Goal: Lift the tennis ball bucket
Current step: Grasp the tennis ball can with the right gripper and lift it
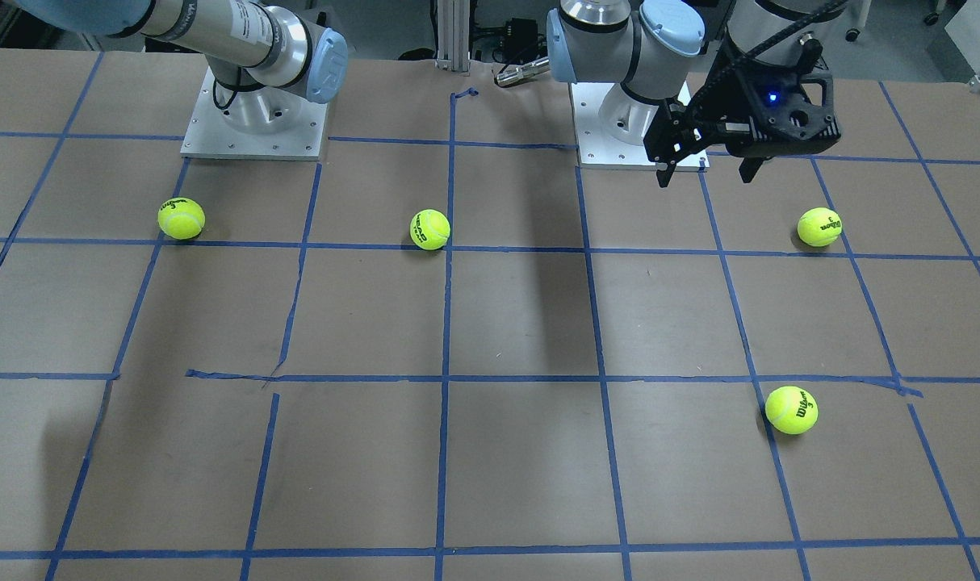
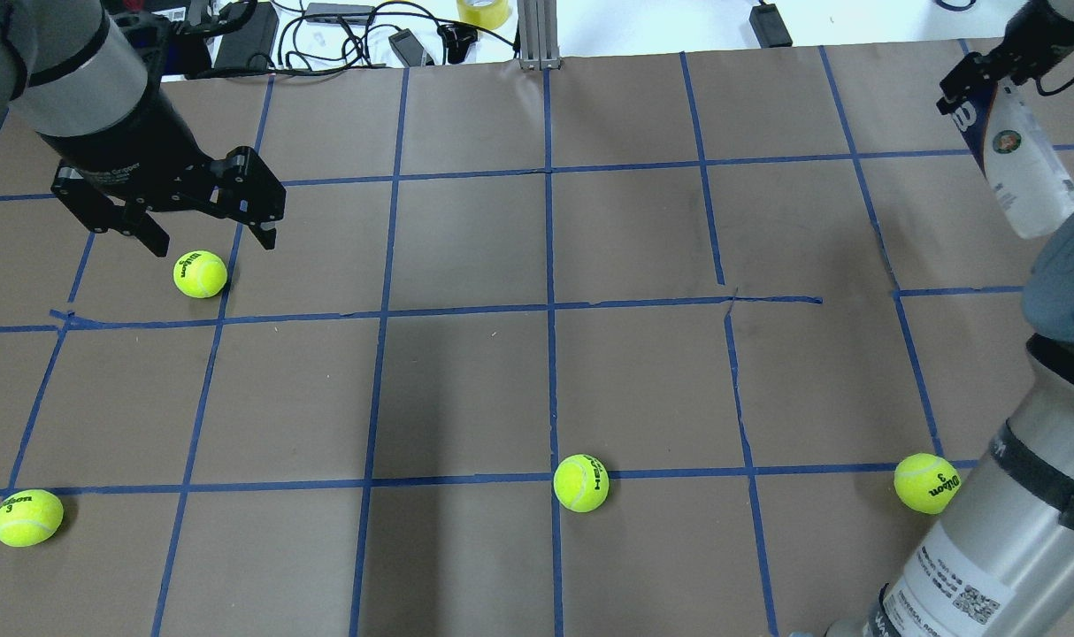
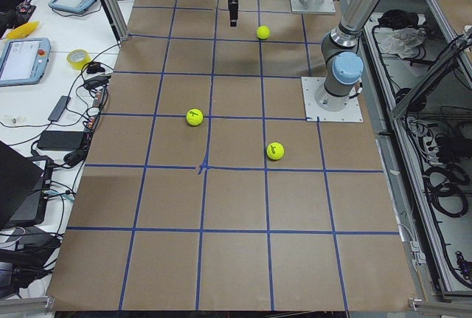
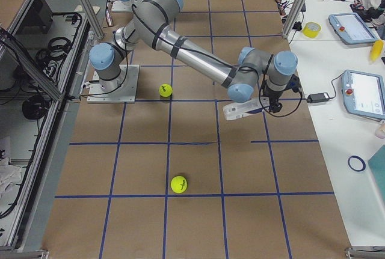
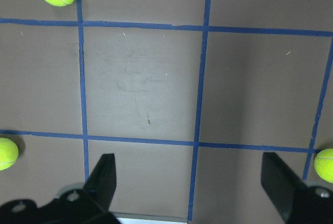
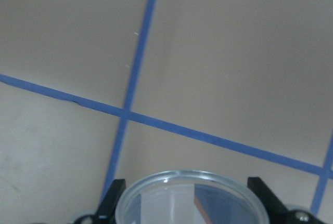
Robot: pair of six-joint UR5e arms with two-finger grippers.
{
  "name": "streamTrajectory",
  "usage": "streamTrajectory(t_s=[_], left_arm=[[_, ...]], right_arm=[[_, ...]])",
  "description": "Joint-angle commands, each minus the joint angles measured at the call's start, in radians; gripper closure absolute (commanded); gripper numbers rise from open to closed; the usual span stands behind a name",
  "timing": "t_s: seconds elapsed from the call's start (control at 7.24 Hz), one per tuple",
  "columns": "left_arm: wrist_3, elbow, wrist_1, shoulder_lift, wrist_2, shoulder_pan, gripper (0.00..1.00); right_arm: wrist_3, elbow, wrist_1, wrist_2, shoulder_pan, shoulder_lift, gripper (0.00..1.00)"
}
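Can (image 6: 179,200) mouth partly shows at bottom of r. wrist view, looks empty; fingers (image 6: 113,197) sit either side, right gripper (image 2: 975,84) clamped across it near one end; can tilted, off table (image 2: 643,380), far-right side. Prob. light, thin slick plastic, squashes easily; grip near rim, modest force. Left gripper (image 2: 211,243) wide apart, empty, near ball (image 2: 200,273).

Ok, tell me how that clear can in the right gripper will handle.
The tennis ball bucket looks empty through its open rim, so it is probably light. Its smooth clear plastic may slip or flex in the right gripper.
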Motion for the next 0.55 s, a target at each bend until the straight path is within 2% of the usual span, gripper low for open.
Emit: streamTrajectory(t_s=[0.0,0.41], left_arm=[[0.002,0.011,0.003,-0.004,-0.014,0.032,0.0],[0.058,-0.002,0.014,-0.013,-0.008,0.137,0.0]], right_arm=[[-0.074,0.02,0.042,-0.008,0.182,-0.053,0.41],[-0.165,0.031,0.001,-0.023,0.422,-0.056,0.42]])
